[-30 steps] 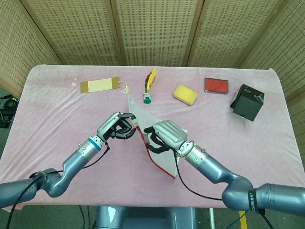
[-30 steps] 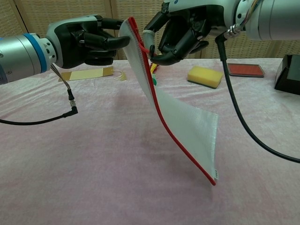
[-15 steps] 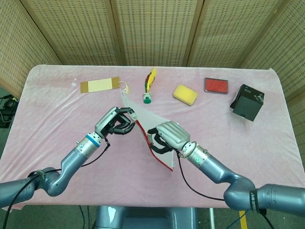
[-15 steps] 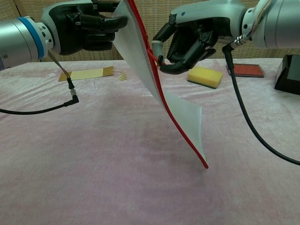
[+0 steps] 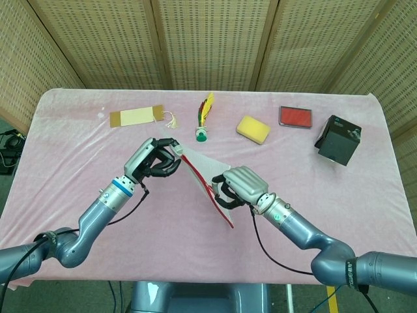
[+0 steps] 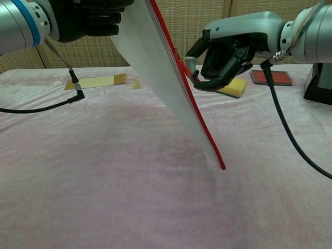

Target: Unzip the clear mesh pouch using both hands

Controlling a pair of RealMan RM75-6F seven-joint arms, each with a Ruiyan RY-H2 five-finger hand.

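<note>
Your left hand has lifted the pouch corner toward the upper left of the chest view and grips it there, so the pouch now hangs steeply across mid-frame, clear of the table. Your right hand has slid down the red zipper edge, fingers clenched on what looks like the pull. I'd judge the unzip partway done; keep pulling apart.

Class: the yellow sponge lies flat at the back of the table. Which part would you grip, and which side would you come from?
Grip the sponge across its two long sides, coming down from above. It lies flat on the cloth, so only the top and side faces are free. The right hand is nearer, but it is holding the pouch.
</note>
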